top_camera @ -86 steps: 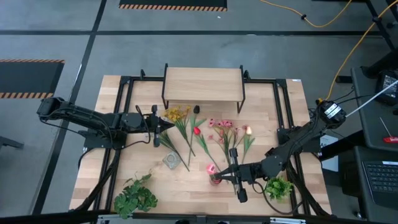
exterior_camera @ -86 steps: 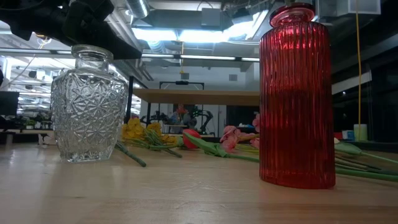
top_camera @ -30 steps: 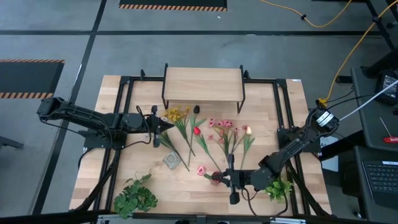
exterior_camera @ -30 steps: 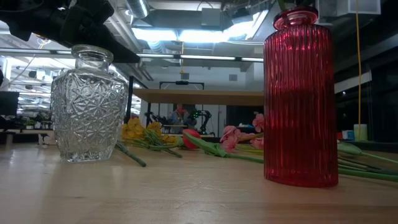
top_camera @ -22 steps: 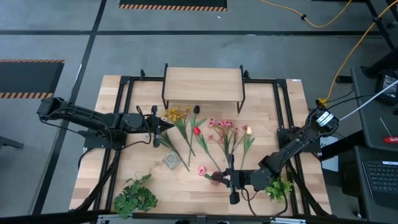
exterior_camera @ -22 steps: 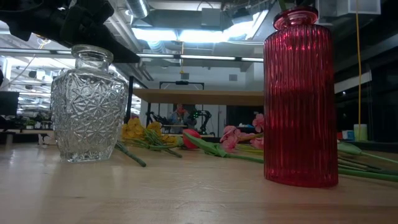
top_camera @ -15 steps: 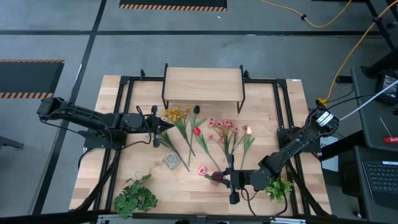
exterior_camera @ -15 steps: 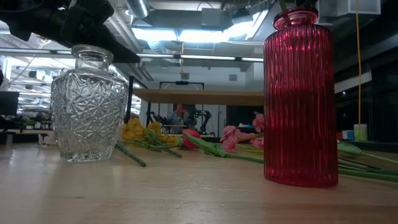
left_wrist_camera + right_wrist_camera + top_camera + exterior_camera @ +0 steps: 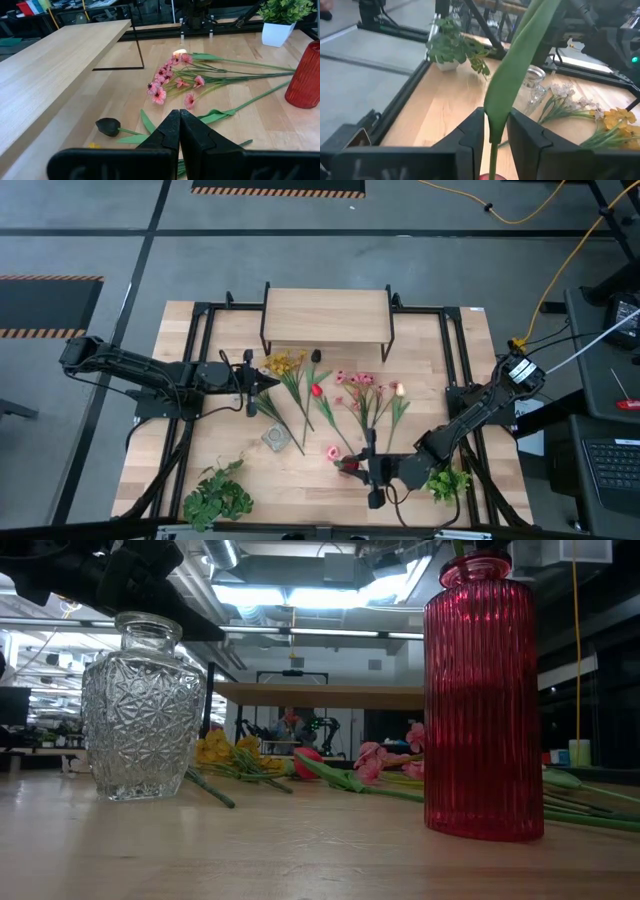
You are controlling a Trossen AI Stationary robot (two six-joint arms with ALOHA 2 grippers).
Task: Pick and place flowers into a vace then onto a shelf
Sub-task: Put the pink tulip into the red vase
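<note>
- The right pincer (image 9: 366, 466), lower centre of the high view, stands parted around a pink flower's green stem (image 9: 507, 85) in the ribbed red glass vase (image 9: 484, 700).
- Judged step: releasing; next, withdraw clear.
- The left pincer (image 9: 179, 131) is clenched, empty.

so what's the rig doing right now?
The right gripper is at the red vase near the table's front edge, its jaws parted around the stem of a pink flower standing in the vase. The left gripper waits shut by the yellow flowers. The other flowers lie loose on the table, the clear vase is empty, and nothing is on the shelf.
</note>
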